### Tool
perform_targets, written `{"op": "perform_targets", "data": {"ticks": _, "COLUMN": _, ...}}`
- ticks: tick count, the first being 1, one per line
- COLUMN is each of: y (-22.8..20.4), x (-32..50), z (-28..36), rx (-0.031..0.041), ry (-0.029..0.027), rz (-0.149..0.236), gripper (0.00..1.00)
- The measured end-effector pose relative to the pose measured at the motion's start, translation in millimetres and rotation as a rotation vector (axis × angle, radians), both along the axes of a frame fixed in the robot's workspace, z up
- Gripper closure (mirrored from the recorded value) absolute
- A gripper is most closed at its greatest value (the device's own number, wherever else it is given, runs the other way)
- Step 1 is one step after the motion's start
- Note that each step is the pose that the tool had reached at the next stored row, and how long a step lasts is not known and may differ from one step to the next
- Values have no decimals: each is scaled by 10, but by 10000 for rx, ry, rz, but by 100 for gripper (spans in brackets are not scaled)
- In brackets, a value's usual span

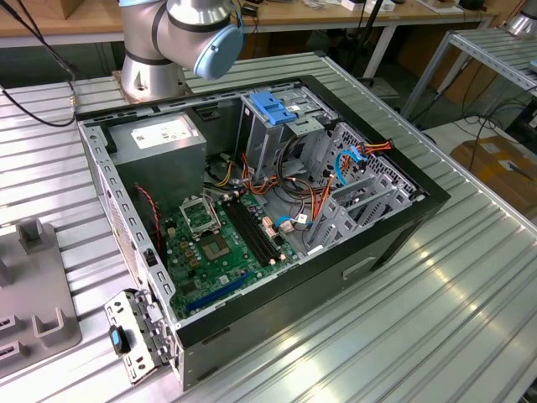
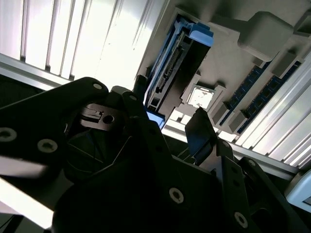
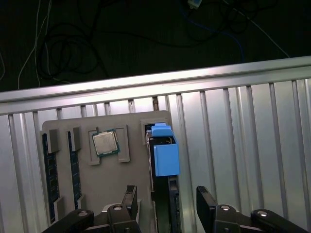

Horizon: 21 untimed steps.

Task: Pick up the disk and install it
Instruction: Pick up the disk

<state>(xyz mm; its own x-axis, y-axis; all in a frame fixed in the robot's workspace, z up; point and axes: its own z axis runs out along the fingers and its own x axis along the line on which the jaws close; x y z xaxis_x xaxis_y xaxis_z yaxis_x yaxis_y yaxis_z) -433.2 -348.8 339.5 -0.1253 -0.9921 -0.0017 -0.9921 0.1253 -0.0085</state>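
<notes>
First wrist view: the gripper [image 3: 168,206] is shown spread, its jaws either side of the on-edge disk [image 3: 165,155] in the grey holder [image 3: 109,182].

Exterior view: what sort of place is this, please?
Probably a robotics lab or workshop: a robot arm stands on a ribbed metal table beside an open computer case, with benches behind.

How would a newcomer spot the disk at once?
In the first wrist view, a grey tray lies on the ribbed metal table. The disk stands on edge in it, beside the square processor chip. Only it wears a bright blue plastic frame.
</notes>
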Motion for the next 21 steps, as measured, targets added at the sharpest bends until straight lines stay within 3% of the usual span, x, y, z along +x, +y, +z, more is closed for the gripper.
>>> {"op": "perform_targets", "data": {"ticks": 5, "y": 0, "x": -5, "z": -26, "rx": 0, "ry": -2, "rz": 2, "gripper": 40}}
{"op": "perform_targets", "data": {"ticks": 13, "y": 0, "x": -25, "z": -129, "rx": -6, "ry": -4, "rz": 61, "gripper": 40}}
{"op": "perform_targets", "data": {"ticks": 15, "y": 0, "x": -26, "z": -170, "rx": -39, "ry": -3, "rz": 113, "gripper": 40}}
{"op": "perform_targets", "data": {"ticks": 21, "y": 0, "x": -26, "z": -188, "rx": -56, "ry": -3, "rz": 122, "gripper": 40}}
